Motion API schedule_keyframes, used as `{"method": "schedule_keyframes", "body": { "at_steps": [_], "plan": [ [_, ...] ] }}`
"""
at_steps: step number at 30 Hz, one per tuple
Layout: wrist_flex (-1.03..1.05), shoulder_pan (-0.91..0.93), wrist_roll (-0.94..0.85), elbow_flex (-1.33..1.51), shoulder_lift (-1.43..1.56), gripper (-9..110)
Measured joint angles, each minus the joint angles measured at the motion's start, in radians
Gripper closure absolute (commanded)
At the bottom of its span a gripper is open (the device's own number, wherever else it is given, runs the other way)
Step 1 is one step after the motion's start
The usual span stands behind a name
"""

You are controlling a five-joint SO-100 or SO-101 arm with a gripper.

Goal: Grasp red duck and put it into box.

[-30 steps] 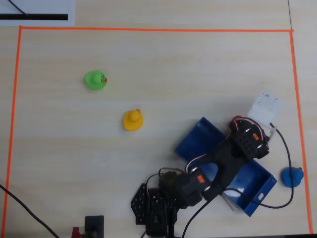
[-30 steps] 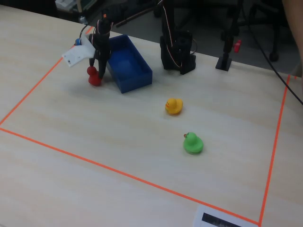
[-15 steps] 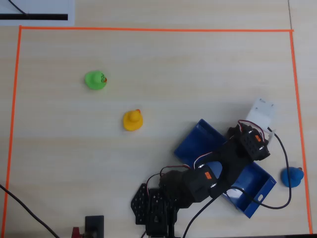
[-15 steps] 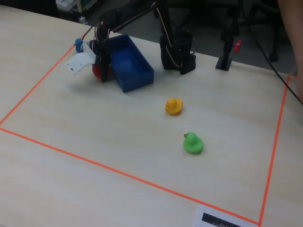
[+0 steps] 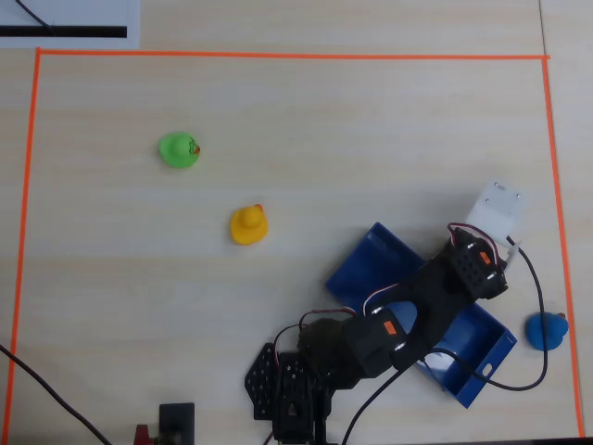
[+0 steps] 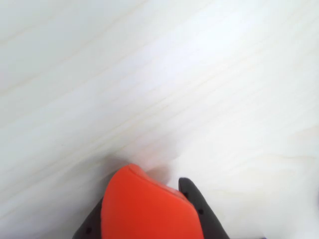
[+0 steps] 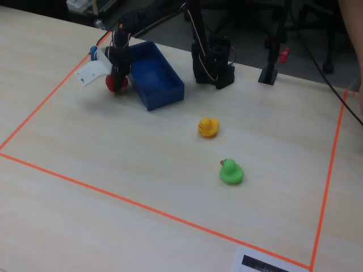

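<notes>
The arm's base (image 7: 212, 62) stands at the far edge of the surface (image 7: 142, 170) in the fixed view, at the bottom edge in the overhead view. From there the arm (image 5: 408, 320) reaches out low across the box (image 5: 371, 260) — a blue tray lying at a slant near the bottom right corner of the taped area in the overhead view. The wrist (image 5: 474, 264) sits just beyond the box's long side, with a white block (image 5: 496, 209) projecting past it toward the right-hand tape line (image 5: 556, 232).

In the fixed view the forearm bends steeply down, so the gripper (image 7: 117, 84) points almost straight at the surface, just beside the box's outer wall on the left.

The jaws are closed on the red duck (image 7: 115, 83): the duck shows between the dark fingers (image 6: 197, 204) in the wrist view, filling the bottom of that picture, with bare pale wood beyond it. In the fixed view the red duck hangs at the fingertips outside the box, next to its near left corner; whether it touches the surface or is just clear of it cannot be told.

Other items — a blue duck (image 5: 545, 330) near the right tape line beside the box's far end in the overhead view, a yellow duck (image 5: 247, 224) toward the middle of the surface, and a green duck (image 5: 178, 149) further toward the upper left. All three are well apart from the gripper.
</notes>
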Motion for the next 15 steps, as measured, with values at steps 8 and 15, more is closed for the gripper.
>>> {"method": "schedule_keyframes", "body": {
  "at_steps": [8,15],
  "plan": [
    [0.066,-0.048,0.095,-0.077,0.124,101],
    [0.221,-0.072,0.146,-0.117,0.319,101]
  ]
}}
